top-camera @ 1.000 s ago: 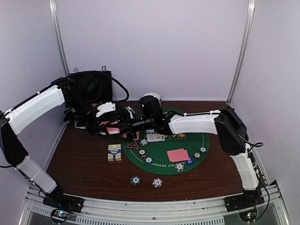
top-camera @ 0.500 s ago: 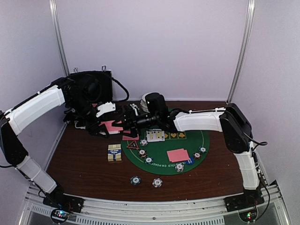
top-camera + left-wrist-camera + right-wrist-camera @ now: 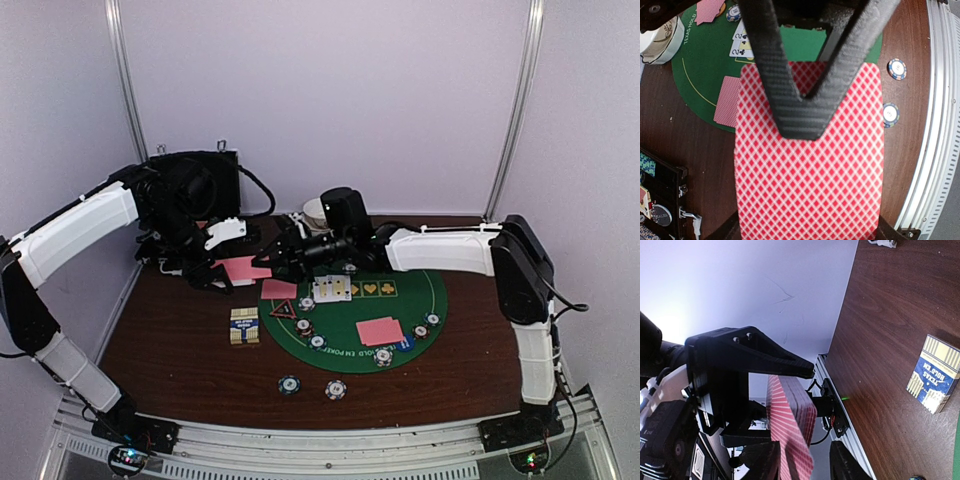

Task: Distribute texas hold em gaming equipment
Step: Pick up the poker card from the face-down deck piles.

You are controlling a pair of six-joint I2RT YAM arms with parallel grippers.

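Peeling off a single card needs a shallow bite. Above the desk (image 3: 170, 340), just off the left edge of the green felt mat (image 3: 410, 305), the left end effector (image 3: 800, 117) is clamped on the pink-backed deck (image 3: 810, 190). The right end effector (image 3: 802, 462) stands apart astride the deck's edge and should pinch only the top card. The mat reads "TEXAS HOLD" and the small card box (image 3: 935, 372) reads "TEXAS HOLD'EM".

The left gripper (image 3: 228, 268) holds pink-backed cards (image 3: 243, 268) above the wood, the right gripper (image 3: 273, 257) just beside them; one loose pink card (image 3: 278, 289) lies at the green mat's (image 3: 400, 300) left edge
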